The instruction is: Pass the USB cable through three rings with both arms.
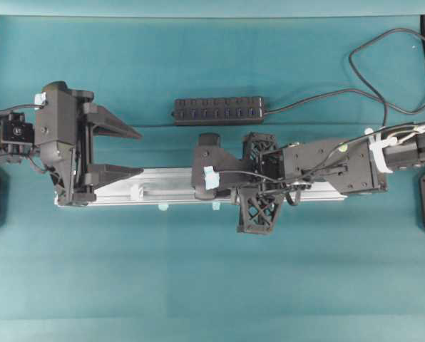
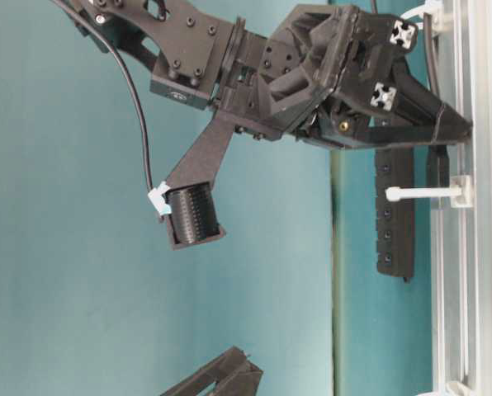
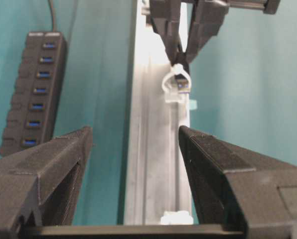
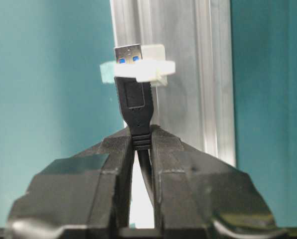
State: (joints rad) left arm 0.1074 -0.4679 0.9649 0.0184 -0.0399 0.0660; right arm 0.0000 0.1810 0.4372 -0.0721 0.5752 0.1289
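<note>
We see the right claw (image 4: 138, 144) clamped on the USB cable (image 4: 137, 107), its plug poking through a white ring (image 4: 144, 69) on the rail (image 4: 198, 74). The left claw (image 3: 133, 149) gapes wide and empty, straddling the rail.

left gripper (image 1: 130, 152): jaws spread wide, holding nothing | right gripper (image 4: 140, 144): jaws pinched together, arm stretched low

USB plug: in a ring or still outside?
In. The USB plug, pinched by the right gripper, pokes its metal tip through a white ring; the left wrist view agrees.
</note>
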